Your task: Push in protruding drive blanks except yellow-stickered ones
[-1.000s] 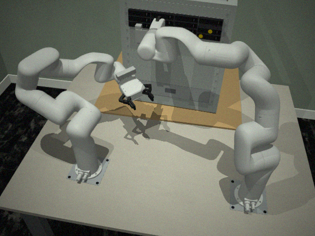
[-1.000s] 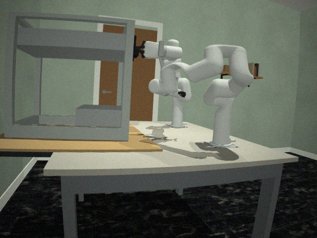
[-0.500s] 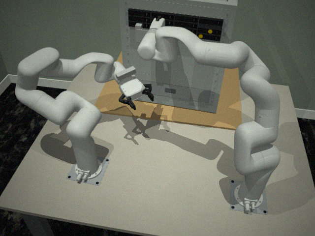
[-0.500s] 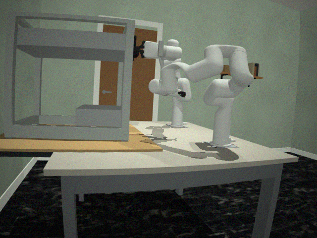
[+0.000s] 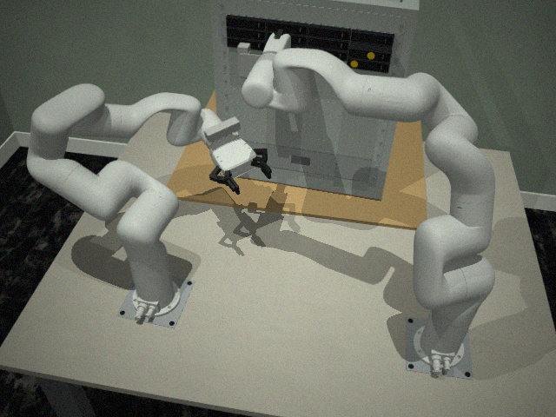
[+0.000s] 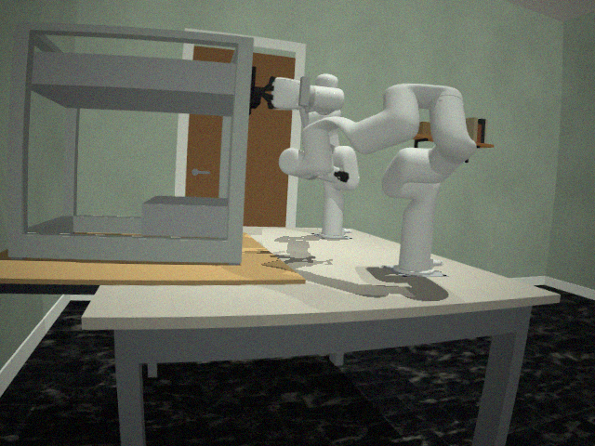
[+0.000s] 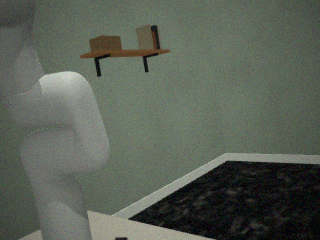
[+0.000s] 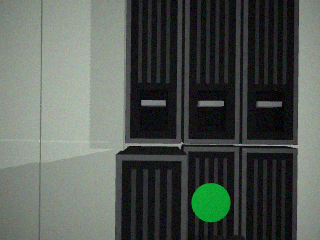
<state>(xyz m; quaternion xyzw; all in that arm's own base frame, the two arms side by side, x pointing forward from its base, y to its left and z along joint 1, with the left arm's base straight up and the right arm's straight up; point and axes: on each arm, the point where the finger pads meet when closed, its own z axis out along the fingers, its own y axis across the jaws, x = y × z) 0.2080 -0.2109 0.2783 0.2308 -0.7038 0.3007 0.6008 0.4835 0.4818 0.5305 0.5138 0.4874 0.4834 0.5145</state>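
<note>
- Your rack (image 5: 221,67) (image 6: 240,144) stands upright on a board (image 5: 404,221) (image 6: 273,276) at the worktop's (image 5: 287,336) (image 6: 336,307) far edge.
- One blank (image 8: 152,200) sticks out beside the green-stickered one (image 8: 211,167).
- Two yellow stickers (image 5: 371,56) (image 5: 354,63) mark blanks toward the far right corner.
- Your right claw (image 5: 279,34) (image 6: 261,96) is clenched, empty, at the rack front; contact is unclear.
- Your left claw (image 5: 254,184) (image 6: 341,177) is released, nearer the left edge.

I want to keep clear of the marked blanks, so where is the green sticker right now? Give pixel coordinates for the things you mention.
In the right wrist view, the green sticker (image 8: 211,202) is low, right of centre, on the lower row's middle visible blank.
</note>
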